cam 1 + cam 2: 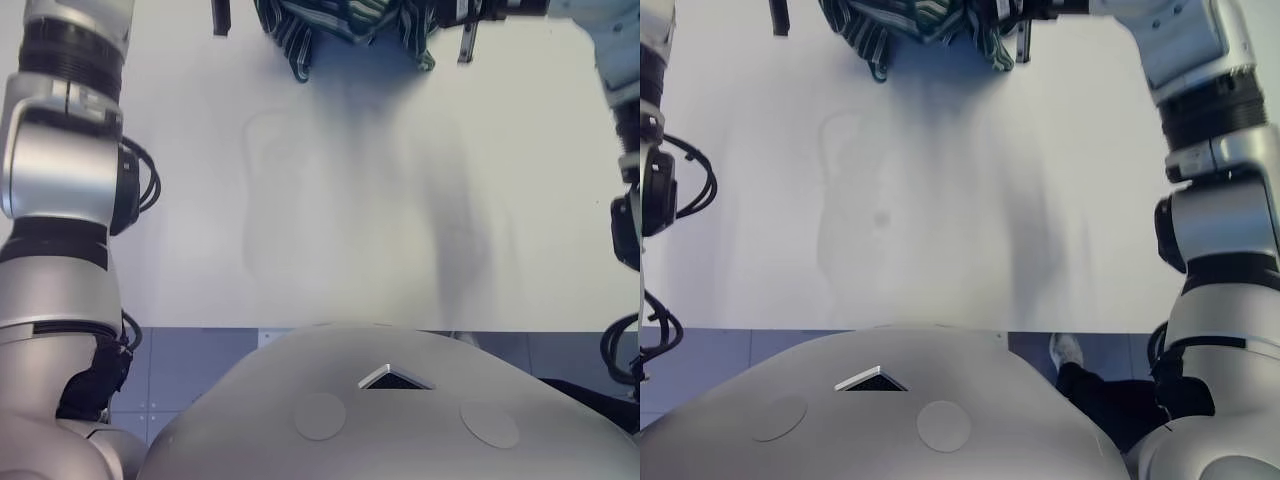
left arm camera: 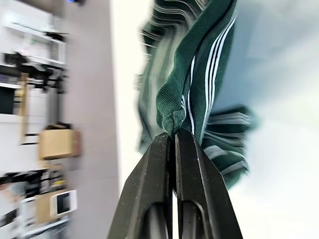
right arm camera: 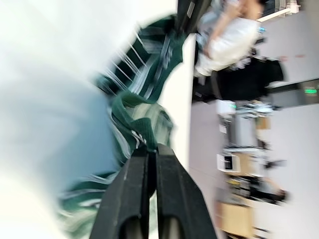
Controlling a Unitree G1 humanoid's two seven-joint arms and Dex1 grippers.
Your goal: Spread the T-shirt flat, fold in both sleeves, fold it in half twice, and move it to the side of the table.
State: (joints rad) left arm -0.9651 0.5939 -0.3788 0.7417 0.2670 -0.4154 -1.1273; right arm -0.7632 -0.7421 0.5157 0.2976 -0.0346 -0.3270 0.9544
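Note:
The T-shirt (image 1: 340, 25) is dark green with white stripes and hangs bunched above the far edge of the white table (image 1: 330, 200). Its lower folds (image 1: 925, 25) dangle over the tabletop. In the left wrist view my left gripper (image 2: 174, 133) is shut on a pinched fold of the T-shirt (image 2: 199, 79). In the right wrist view my right gripper (image 3: 150, 148) is shut on another fold of the T-shirt (image 3: 144, 109). In the eye views both arms reach to the far edge, the left fingers (image 1: 220, 18) at the shirt's left and the right fingers (image 1: 465, 40) at its right.
The white tabletop spreads bare from the shirt toward me, with the shirt's shadow (image 1: 400, 130) across its middle. Beyond the far edge, shelves and boxes (image 2: 55, 144) and other room clutter (image 3: 239, 164) stand in the background.

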